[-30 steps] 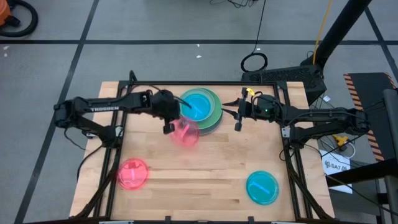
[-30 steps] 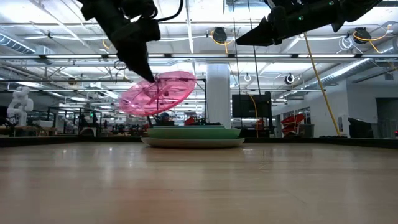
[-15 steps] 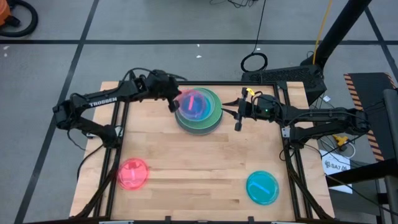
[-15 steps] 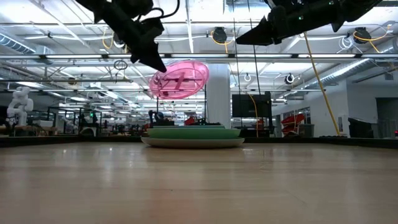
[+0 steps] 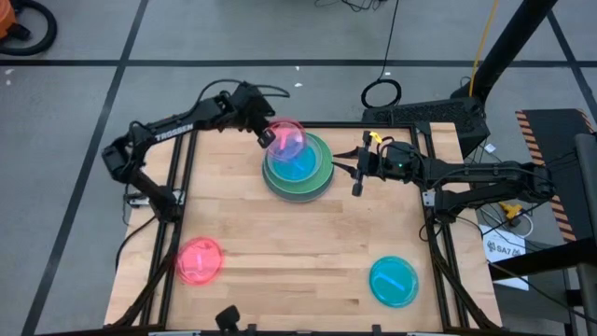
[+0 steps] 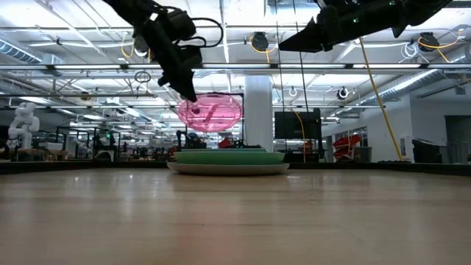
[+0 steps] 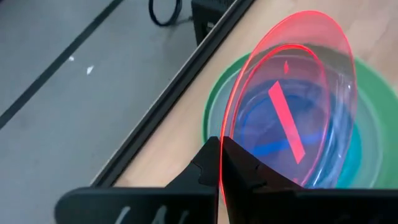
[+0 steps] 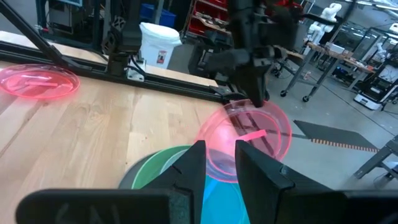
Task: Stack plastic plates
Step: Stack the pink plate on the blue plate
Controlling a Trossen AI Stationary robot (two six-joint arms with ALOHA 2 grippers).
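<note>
plates first: a stack (image 5: 297, 171) sits near the far edge of the wooden table (image 5: 298, 243), grey and green at the bottom with a blue one showing on top; in the low view it reads as a flat green-and-pale pile (image 6: 228, 160) resting on the boards; above it a translucent pink plate (image 5: 285, 138) is held tilted in the air, clear of the stack, pinched at its rim by the left gripper (image 5: 264, 139); the left wrist view shows the two dark fingers (image 7: 208, 165) clenched edge-on against the pink rim (image 7: 292, 93), with the blue and green plates seen through it; the right gripper (image 5: 356, 174) hangs just beside the stack on its right, its fingers close together with only a narrow gap and nothing between them, as the right wrist view shows (image 8: 217, 165); a second pink plate (image 5: 199, 259) lies flat near the front left corner, and a teal plate (image 5: 394, 280) lies flat near the front right, well apart from each other and from the stack; the table is pale planks in a black frame, standing on grey floor marked with dark lines; a black cable loop (image 5: 381, 92) lies on the floor beyond the far edge; across the table the low view takes in a big workshop hall, with ceiling lights, a white pillar (image 6: 258, 118) and shelving.
</note>
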